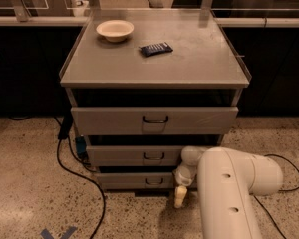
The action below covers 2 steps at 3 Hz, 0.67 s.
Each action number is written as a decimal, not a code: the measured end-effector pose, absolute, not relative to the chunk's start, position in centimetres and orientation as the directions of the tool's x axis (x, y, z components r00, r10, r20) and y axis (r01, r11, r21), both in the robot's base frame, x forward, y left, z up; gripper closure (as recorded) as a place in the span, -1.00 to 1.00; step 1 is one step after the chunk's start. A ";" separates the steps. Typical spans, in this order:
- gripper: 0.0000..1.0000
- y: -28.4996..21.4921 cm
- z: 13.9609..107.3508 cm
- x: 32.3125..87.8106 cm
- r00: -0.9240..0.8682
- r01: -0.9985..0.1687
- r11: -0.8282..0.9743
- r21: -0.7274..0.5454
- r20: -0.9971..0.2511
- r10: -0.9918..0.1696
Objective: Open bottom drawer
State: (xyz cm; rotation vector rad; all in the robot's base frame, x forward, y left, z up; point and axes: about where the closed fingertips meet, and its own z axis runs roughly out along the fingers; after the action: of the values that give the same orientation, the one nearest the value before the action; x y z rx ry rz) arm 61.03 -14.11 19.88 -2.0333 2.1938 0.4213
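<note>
Bottom drawer (124, 180): lowest front of the cabinet (154, 63), just above the floor (30, 193); it looks shut or barely out.
Gripper (180, 196): mine hangs just right of the drawer's handle (154, 181), near the floor; whether it is apart or together I cannot tell.
Handling: stiff metal, likely slides on a steady pull; hold the small loop handle.
Room: bare floor in front; my arm (234, 193) crowds the right side.
</note>
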 end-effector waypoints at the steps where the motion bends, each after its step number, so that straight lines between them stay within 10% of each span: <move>1: -1.00 -15.0 24.8 56.7 -0.140 -0.972 0.080 0.219 -0.275 -0.951; 2: -1.00 -15.0 24.3 56.7 -0.140 -0.972 0.079 0.220 -0.276 -0.951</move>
State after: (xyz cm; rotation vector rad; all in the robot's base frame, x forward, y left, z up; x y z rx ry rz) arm 56.66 -14.96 24.28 -2.0190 2.2623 0.5455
